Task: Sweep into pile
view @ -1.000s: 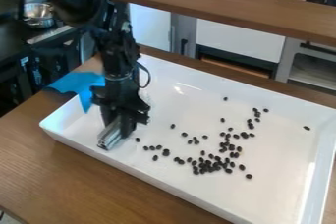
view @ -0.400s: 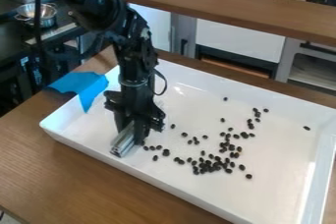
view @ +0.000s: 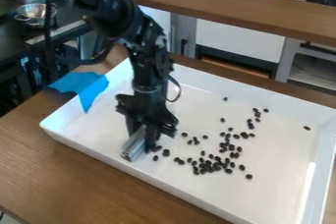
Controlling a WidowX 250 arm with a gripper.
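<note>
The black gripper point(view: 146, 132) hangs over the left part of the white tray point(view: 289, 169), low at its floor. It is shut on a silvery metal bar point(view: 134, 145), whose end points toward the tray's near wall. Small black beans point(view: 209, 165) lie just right of the gripper, densest near the tray's lower middle. A looser trail of them runs up toward the back, and a lone bean point(view: 306, 127) sits near the right wall. A few beans touch or nearly touch the gripper's right side.
The tray's raised walls surround the work, on a brown wooden table point(view: 78, 179). Blue tape point(view: 82, 86) lies over the tray's left rim. A wooden shelf point(view: 230, 9) crosses behind, and a metal pot point(view: 36, 14) stands at the back left.
Gripper and metal bar have moved right across the tray's left part, up to the leftmost beans. The beans farther right look unmoved.
</note>
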